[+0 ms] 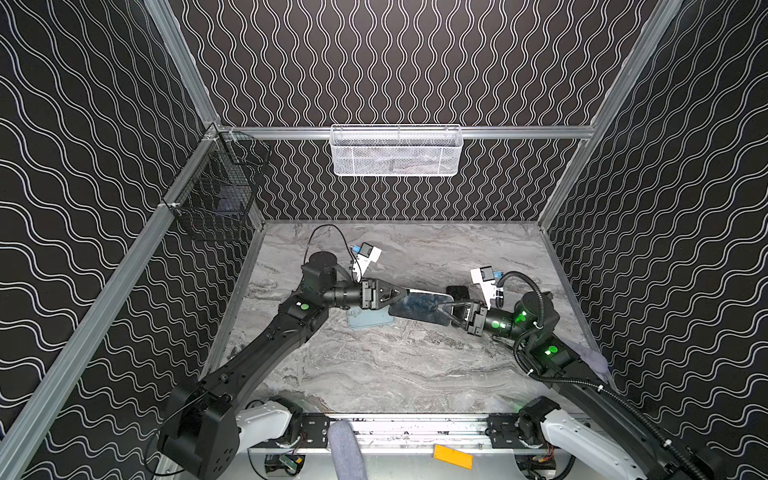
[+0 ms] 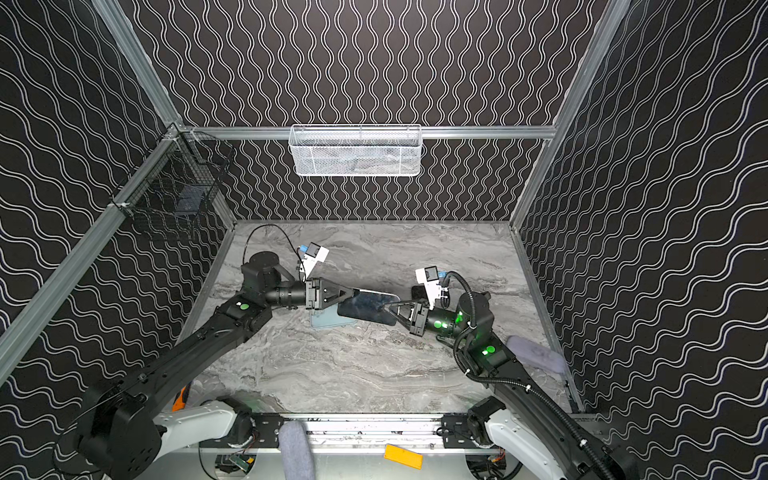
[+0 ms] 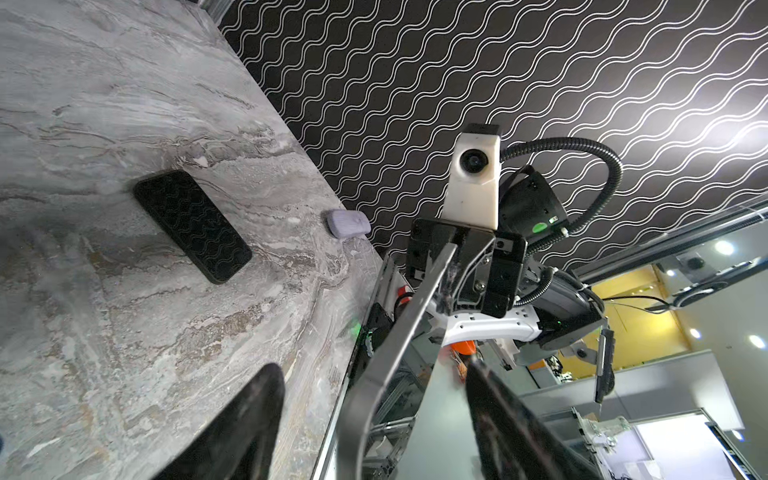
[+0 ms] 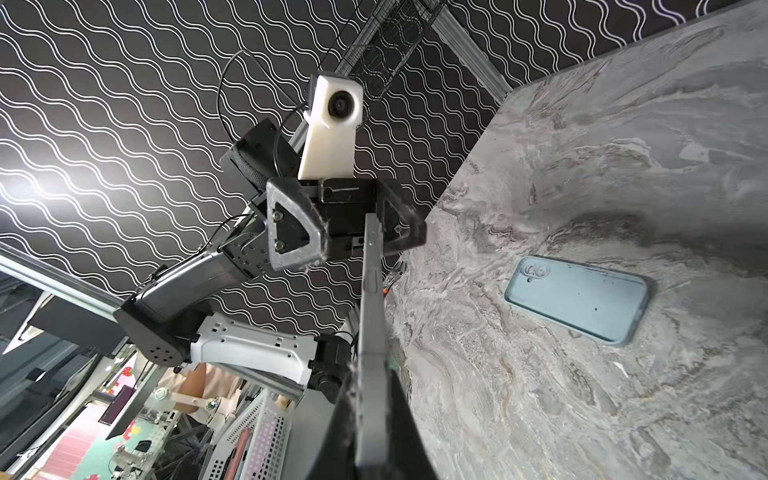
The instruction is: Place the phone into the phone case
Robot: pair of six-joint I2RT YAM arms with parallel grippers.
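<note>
The phone (image 1: 419, 307) (image 2: 365, 307) hung in the air above the surface (image 1: 395, 374), stretched between the two claws in both top views with its glossy face turned up. The right claw (image 1: 438, 307) (image 2: 382, 307) was clenched on the phone's right end; in the right wrist view its fingers (image 4: 332, 419) pinched the phone (image 4: 370, 332), seen edge-on. The left claw (image 1: 409, 293) (image 2: 353, 293) was at the other end, its jaws apart and straddling that end. In the left wrist view the phone's silver rim (image 3: 386, 353) ran between the two dark fingers (image 3: 241, 415), with a plain gap on one side; whether the other finger touched the glass could not be told. The case (image 1: 370, 322) (image 2: 328, 320), pale blue, lay flat on the surface with its hollow side up, partly under the left claw and the phone's left end, and the phone was not in it. The right wrist view showed the case (image 4: 577, 299) whole, the camera cut-out at one corner. A black phone (image 1: 457, 291) (image 2: 417, 291) (image 3: 193, 226) lay flat on the surface just behind the right claw. A lilac pad (image 2: 536, 353) (image 3: 348, 223) sat near the surface's right edge, beside the right arm. A white basket (image 1: 395, 151) hung on the back wall and a wire basket (image 1: 220, 195) on the left wall.
</note>
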